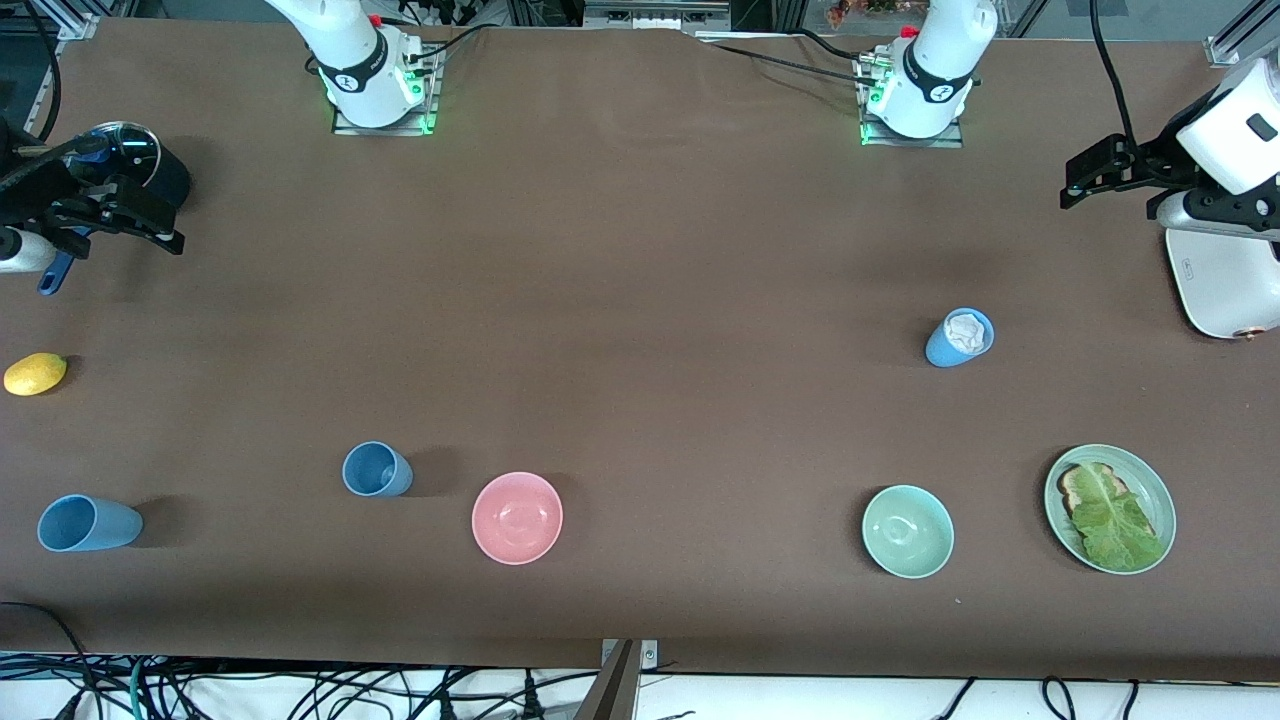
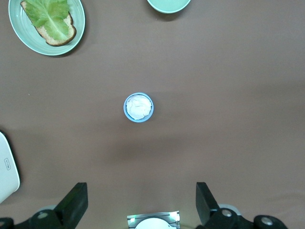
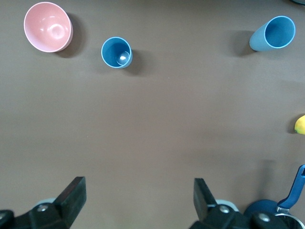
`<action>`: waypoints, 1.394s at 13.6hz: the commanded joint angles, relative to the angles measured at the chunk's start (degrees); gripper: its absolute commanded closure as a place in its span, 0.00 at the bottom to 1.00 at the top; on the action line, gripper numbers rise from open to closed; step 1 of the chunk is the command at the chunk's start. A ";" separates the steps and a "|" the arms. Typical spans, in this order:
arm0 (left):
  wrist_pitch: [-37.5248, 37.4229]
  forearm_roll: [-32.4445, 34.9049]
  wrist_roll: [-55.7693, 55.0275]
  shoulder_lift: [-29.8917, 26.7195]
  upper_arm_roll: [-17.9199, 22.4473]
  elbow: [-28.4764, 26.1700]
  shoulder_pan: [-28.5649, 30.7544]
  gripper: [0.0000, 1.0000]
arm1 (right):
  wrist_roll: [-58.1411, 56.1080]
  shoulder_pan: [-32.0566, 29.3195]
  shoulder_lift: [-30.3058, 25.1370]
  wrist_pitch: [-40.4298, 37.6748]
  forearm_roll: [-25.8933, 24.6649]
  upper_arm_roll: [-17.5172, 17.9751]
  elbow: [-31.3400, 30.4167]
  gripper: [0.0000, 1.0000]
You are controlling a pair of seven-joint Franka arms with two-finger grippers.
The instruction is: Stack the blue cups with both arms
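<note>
Left end effector: fingers spread, empty, high at worktop edge, 3 o'clock. Right end effector: spread, empty, over saucepan, 9 o'clock.

Progress: none; both arms wait.

Blue cup: upright, axis vertical, mouth up, beside pink bowl, 7 o'clock. Second blue cup: upright, white wad inside, 4 o'clock. Well apart, unstacked.

Robotics lab: arms bolted to brown-covered table, cables below

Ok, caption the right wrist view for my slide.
Open right hand hovering above two blue cups, a pink bowl and a lemon.
</note>
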 commanded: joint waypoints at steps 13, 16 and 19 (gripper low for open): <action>-0.16 1.21 0.34 0.40 -0.12 1.32 -0.45 0.00 | -2.12 -0.14 -0.48 -1.32 0.17 -0.18 0.92 0.00; -0.16 1.21 0.34 0.40 -0.12 1.32 -0.45 0.00 | -2.12 -0.14 -0.48 -1.32 0.17 -0.18 0.83 0.00; -0.16 1.21 0.34 0.40 -0.12 1.32 -0.45 0.00 | -2.12 -0.14 -0.48 -1.32 0.17 -0.18 0.83 0.00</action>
